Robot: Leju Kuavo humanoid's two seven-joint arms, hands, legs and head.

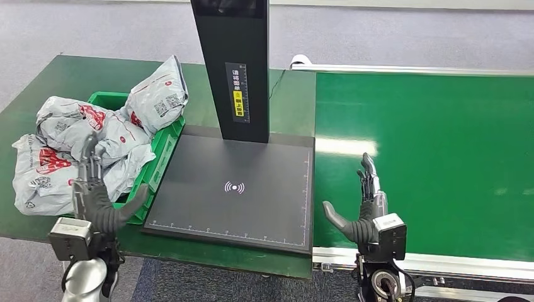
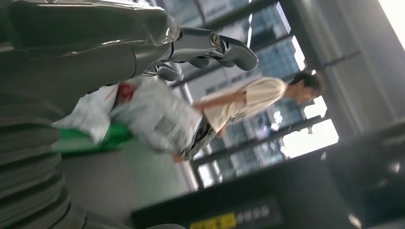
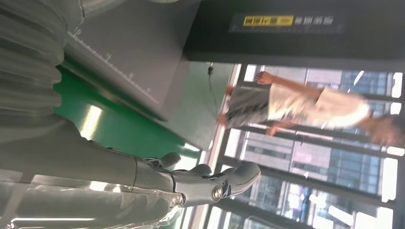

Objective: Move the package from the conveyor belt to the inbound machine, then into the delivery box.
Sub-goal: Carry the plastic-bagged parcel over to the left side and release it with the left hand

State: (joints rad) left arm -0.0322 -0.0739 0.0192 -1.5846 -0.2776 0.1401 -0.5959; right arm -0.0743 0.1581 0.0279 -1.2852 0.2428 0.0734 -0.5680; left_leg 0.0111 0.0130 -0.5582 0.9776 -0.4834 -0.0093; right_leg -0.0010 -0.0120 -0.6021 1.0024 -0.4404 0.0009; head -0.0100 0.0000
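**A:** Where does the job stand?

**B:** By my reading, between packages. The conveyor belt (image 1: pixel 428 145) on the right carries nothing on the stretch the head view shows, and the dark plate of the inbound machine (image 1: pixel 233 189) in the middle is bare too. The green delivery box (image 1: pixel 160 154) on the left is heaped with grey mailer packages (image 1: pixel 94 135), some spilling over its near and left sides onto the table (image 1: pixel 38 82). So that part looks done several times over; a fresh package would have to arrive on the belt before anything else can start.

**A:** And the hands?

**B:** The right hand (image 1: pixel 365 207) hovers over the near left edge of the belt, fingers straight and pointing far, thumb stuck out toward the machine, nothing in it. The left hand (image 1: pixel 94 189) is raised at the near edge of the box, fingers apart and upright, thumb out to the right, also empty.

**A:** How close is the left hand to the pile?

**B:** Just in front of it, overlapping the nearest packages in the head view. Whether the fingertips touch a bag I cannot tell. Its wrist view shows packages beyond the fingers, not gripped.

**A:** Anyone about?

**B:** A person (image 3: pixel 305 107) stands far off, beyond the table.
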